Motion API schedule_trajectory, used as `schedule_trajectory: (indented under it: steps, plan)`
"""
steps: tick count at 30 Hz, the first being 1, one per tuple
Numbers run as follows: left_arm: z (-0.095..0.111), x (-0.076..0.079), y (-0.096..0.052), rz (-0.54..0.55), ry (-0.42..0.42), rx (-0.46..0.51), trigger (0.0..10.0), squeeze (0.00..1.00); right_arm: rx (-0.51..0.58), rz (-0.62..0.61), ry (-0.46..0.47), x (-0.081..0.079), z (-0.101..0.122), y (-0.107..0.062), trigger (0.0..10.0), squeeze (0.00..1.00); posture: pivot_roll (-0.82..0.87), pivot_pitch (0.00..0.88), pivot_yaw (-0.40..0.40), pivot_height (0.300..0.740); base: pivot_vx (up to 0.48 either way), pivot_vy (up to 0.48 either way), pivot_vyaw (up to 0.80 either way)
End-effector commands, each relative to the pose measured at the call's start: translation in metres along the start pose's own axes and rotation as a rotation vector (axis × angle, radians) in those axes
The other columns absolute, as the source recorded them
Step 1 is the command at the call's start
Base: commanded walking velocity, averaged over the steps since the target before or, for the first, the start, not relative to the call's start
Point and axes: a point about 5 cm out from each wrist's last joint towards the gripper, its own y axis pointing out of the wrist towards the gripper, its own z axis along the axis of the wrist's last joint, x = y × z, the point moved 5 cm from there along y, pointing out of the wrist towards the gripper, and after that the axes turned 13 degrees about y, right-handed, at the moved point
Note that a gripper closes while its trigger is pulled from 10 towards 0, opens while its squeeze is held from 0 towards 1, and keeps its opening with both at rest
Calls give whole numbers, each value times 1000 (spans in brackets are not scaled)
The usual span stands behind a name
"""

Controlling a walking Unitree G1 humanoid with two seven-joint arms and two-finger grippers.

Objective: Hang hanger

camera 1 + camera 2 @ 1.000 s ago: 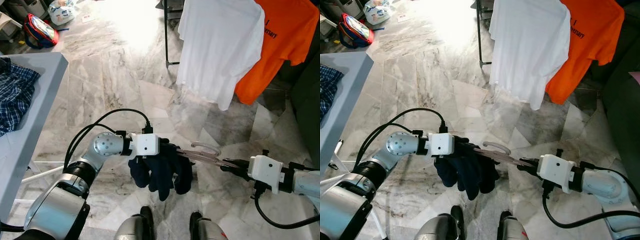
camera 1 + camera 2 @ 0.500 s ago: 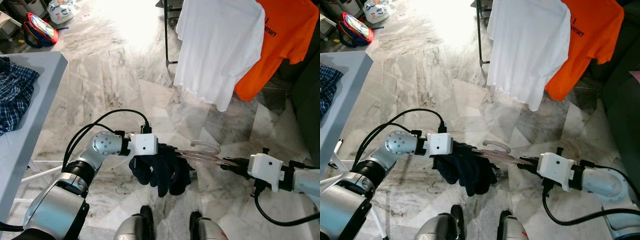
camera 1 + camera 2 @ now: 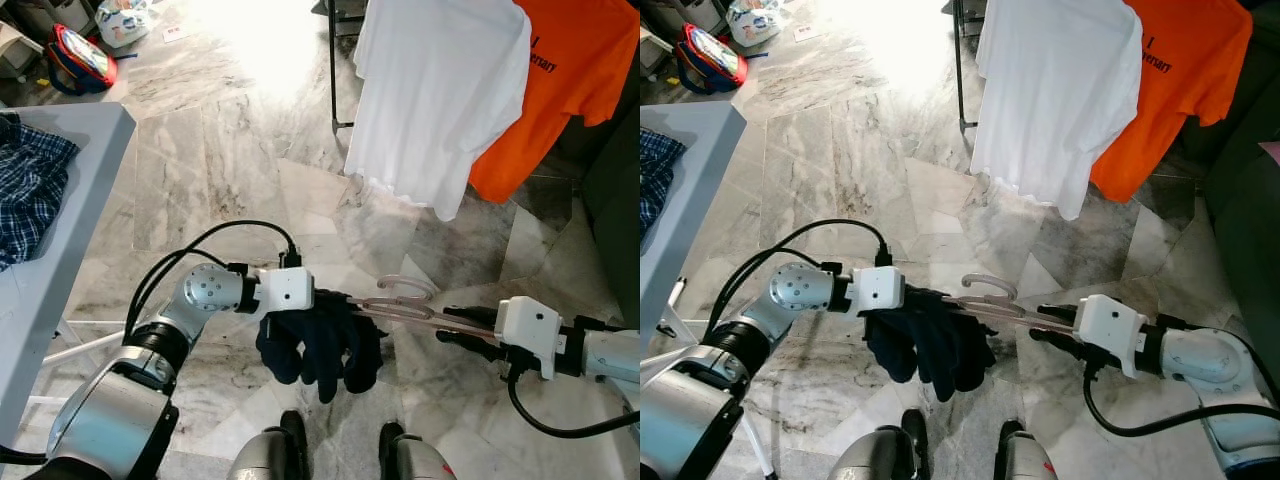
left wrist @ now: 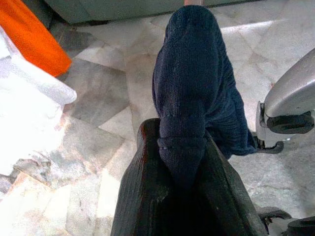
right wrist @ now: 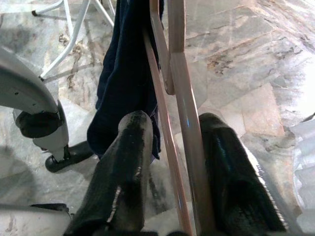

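A clear pinkish hanger (image 3: pixel 400 305) hangs level over the marble floor between my two grippers, its hook tipped upward. A dark navy garment (image 3: pixel 320 345) is draped over its left end. My left gripper (image 3: pixel 325 300) is shut on that garment-covered end; the left wrist view has navy cloth (image 4: pixel 189 73) pinched between the black fingers (image 4: pixel 142 196). My right gripper (image 3: pixel 452 327) is open around the hanger's other end. In the right wrist view, the hanger's bars (image 5: pixel 189 147) run between the fingers (image 5: pixel 125 167), close against one of them.
A white T-shirt (image 3: pixel 440 90) and an orange T-shirt (image 3: pixel 560 90) hang on a dark rack (image 3: pixel 332 70) ahead to the right. A grey table (image 3: pixel 70 250) with a plaid shirt (image 3: pixel 25 190) stands on the left. Bags (image 3: pixel 80 55) lie far left.
The right gripper has rolled slightly, and the hanger's hook has tipped upward. The left gripper still holds the garment end in about the same place.
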Motion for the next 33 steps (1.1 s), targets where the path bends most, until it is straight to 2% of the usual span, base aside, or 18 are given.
schedule_trajectory:
  steps: [1, 6, 11, 12, 17, 20, 22, 23, 25, 26, 29, 30, 32, 33]
  plan:
    - [-11, -1, -10, 45, -52, -35, 0, 0, -24, 47, 2, -4, -2, -3, 10000, 1000, -98, 275, 105, 740, 0, 0, 0]
    - [-21, -8, -17, 132, -92, -77, 0, 0, -46, 9, 2, 10, 2, -17, 10000, 1000, -99, 273, 106, 740, 0, 0, 0]
    - [-24, -9, -19, 157, -107, -94, 0, 0, -52, -34, -5, 19, 5, -25, 10000, 1000, -99, 270, 102, 740, 0, 0, 0]
    - [-28, -9, -21, 173, -118, -109, 0, 0, -40, -98, -21, 29, 10, -30, 10000, 1000, -99, 269, 100, 740, 0, 0, 0]
    - [-35, -13, -27, 226, -124, -149, 0, 0, 12, -268, -79, 50, 22, -32, 10000, 1000, -100, 266, 93, 740, 0, 0, 0]
    - [-36, -22, -31, 301, -114, -164, 0, 0, 89, -349, -76, 56, 34, -28, 10000, 1000, -102, 266, 92, 740, 0, 0, 0]
    - [-36, -31, -35, 381, -123, -166, 0, 0, 199, -387, -2, 50, 43, -17, 10000, 1000, -106, 265, 89, 740, 0, 0, 0]
    - [-36, -31, -35, 381, -123, -166, 0, 0, 199, -387, -2, 50, 43, -17, 10000, 1000, -106, 265, 89, 740, 0, 0, 0]
    - [-34, -41, -37, 454, -144, -153, 0, 0, 291, -431, 98, 45, 45, -4, 10000, 1000, -108, 265, 87, 740, 0, 0, 0]
    - [-34, -41, -37, 454, -144, -153, 0, 0, 291, -431, 98, 45, 45, -4, 10000, 1000, -108, 265, 87, 740, 0, 0, 0]
    - [-27, -52, -37, 520, -176, -103, 0, 0, 337, -554, 201, 45, 36, 9, 10000, 1000, -112, 261, 80, 740, 0, 0, 0]
    - [-21, -57, -35, 547, -183, -64, 0, 0, 372, -632, 302, 49, 29, 14, 10000, 1000, -113, 261, 76, 740, 0, 0, 0]
    - [-16, -61, -34, 570, -189, -33, 0, 0, 398, -685, 386, 52, 24, 16, 10000, 1000, -114, 262, 72, 740, 0, 0, 0]
    - [-12, -64, -33, 579, -190, -11, 0, 0, 407, -710, 444, 52, 19, 19, 10000, 922, -114, 261, 71, 740, 0, 0, 0]
